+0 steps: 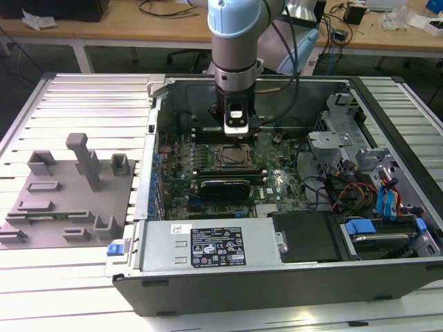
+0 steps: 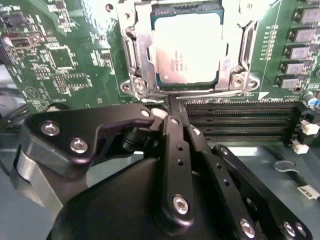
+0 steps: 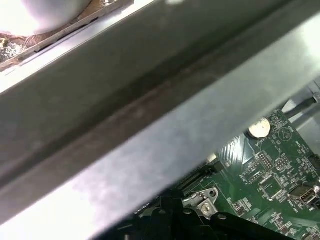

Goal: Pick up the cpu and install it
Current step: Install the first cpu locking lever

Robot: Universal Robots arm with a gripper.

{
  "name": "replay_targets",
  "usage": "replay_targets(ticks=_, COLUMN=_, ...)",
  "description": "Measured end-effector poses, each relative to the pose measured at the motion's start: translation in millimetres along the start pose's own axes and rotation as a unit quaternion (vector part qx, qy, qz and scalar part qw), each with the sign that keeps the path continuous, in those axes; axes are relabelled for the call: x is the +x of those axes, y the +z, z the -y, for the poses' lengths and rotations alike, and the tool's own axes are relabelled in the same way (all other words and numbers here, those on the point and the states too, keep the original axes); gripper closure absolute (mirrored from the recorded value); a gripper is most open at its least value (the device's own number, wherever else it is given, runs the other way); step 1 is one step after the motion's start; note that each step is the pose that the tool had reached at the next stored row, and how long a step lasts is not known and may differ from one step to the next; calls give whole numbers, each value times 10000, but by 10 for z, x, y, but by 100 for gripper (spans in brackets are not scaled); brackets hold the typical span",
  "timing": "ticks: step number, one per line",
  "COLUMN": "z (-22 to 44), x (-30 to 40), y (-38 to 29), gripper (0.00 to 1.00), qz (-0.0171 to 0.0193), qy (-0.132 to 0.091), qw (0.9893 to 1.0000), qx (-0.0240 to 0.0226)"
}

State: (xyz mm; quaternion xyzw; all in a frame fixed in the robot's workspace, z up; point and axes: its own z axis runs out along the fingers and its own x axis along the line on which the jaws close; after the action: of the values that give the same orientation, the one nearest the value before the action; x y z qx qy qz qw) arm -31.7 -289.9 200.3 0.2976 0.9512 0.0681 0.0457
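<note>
Cpu [image 2: 187, 47] flat, square, face up in metal-framed socket [image 2: 134, 60]; jaws together, empty, near memory slots [image 2: 240, 122].

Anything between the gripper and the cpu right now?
In the second wrist view the cpu sits in the socket frame; only the frame's near edge and a bit of green board separate it from the gripper.
</note>
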Motion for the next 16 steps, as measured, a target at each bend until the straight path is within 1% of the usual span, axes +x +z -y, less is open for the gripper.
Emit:
replay_targets(ticks=7, z=-11, x=-15, y=-1, gripper=89, qz=6, qy=18, qw=10000, qx=5)
replay_targets(ticks=10, z=-19, x=-17, y=-53, gripper=89, qz=8, qy=19, qw=10000, qx=8)
replay_targets(ticks=13, z=-33, x=-21, y=-141, gripper=89, qz=14, qy=19, qw=10000, qx=17)
replay_targets(ticks=14, z=-38, x=-22, y=-173, gripper=89, qz=28, qy=17, qw=10000, qx=36)
replay_targets(ticks=16, z=-42, x=-24, y=-198, gripper=89, qz=55, qy=11, qw=10000, qx=76)
